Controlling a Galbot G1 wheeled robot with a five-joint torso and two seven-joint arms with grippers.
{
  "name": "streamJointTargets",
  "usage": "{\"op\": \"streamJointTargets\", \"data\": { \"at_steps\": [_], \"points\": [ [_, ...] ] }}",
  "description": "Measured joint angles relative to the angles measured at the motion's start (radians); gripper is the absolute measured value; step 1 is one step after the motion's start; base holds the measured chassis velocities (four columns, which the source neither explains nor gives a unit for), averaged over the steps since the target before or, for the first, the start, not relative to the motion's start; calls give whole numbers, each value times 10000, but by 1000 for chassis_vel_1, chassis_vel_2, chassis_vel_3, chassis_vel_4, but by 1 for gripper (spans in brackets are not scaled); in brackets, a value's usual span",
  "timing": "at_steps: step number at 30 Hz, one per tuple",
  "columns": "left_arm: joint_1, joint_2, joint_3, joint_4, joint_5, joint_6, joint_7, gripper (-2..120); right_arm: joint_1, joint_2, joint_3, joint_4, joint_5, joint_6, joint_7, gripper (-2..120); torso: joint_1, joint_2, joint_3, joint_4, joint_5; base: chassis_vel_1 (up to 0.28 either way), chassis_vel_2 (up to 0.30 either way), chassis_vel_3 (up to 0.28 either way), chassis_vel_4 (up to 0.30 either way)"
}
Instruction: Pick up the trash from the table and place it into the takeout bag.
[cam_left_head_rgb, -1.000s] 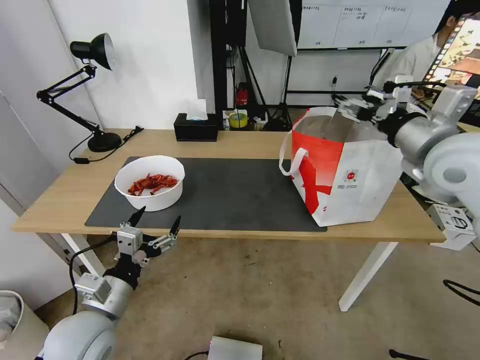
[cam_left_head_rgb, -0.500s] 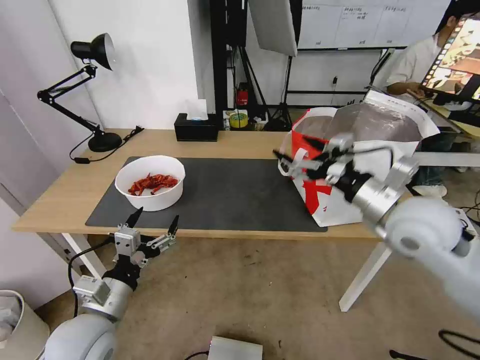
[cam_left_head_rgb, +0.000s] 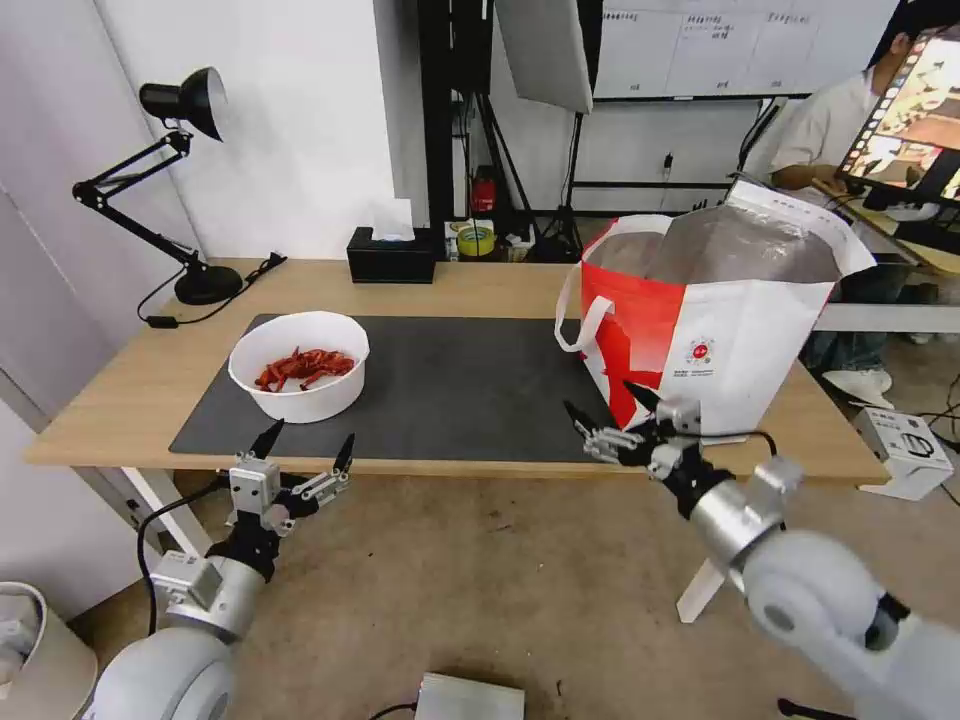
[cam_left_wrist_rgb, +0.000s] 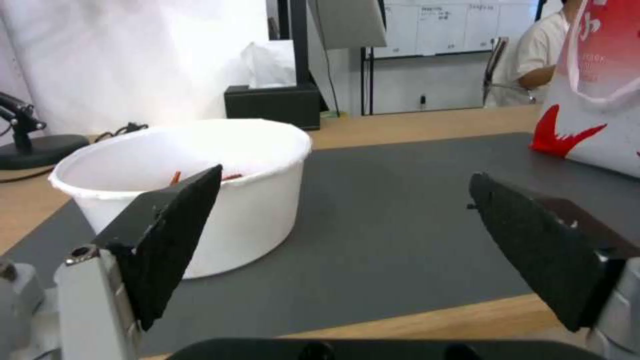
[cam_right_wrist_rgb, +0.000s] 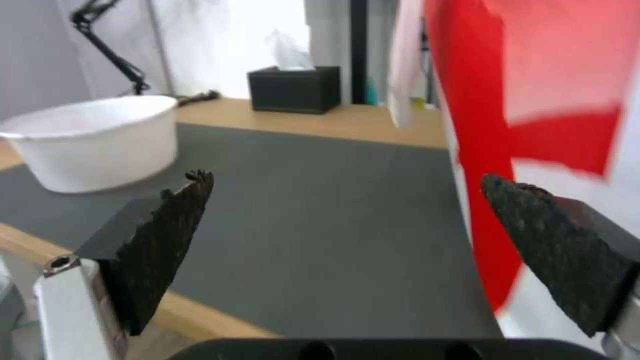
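With both my left claw (cam_left_head_rgb: 305, 452) and right claw (cam_left_head_rgb: 613, 410) spread empty, I judge the white bowl (cam_left_head_rgb: 299, 365) light, thin-walled and spillable, best pinched at its rim nearest the left claw.

Head camera looks down over the table (cam_left_head_rgb: 480, 285); wrist cameras (low, near its front edge) share the mat (cam_left_wrist_rgb: 413, 200).

2 silver-grey arms, black-fingered left hand (cam_left_head_rgb: 307, 447), right hand (cam_left_head_rgb: 612, 408), black cables
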Motion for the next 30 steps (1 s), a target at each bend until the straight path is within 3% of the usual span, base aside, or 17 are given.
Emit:
{"op": "streamJointTargets", "data": {
  "at_steps": [5, 13, 30],
  "points": [
    [-34, 30, 15, 82, -5, -25, 5, 100, -1014, 609, 94, -279, -1083, 649, 223, 100, 0, 0, 0, -1, 0, 0, 0, 0, 0],
    [-36, 30, 34, 111, -9, -38, 11, 100, -1457, 1037, 80, -690, -1867, 1035, 277, 100, 0, 0, 0, 0, 0, 0, 0, 0, 0],
    [-86, 213, -13, 152, -127, -56, 21, 100, -1489, 1068, 111, -790, -1854, 1074, 316, 100, 1, 0, 0, 1, 0, 0, 0, 0, 0]
  ]
}}
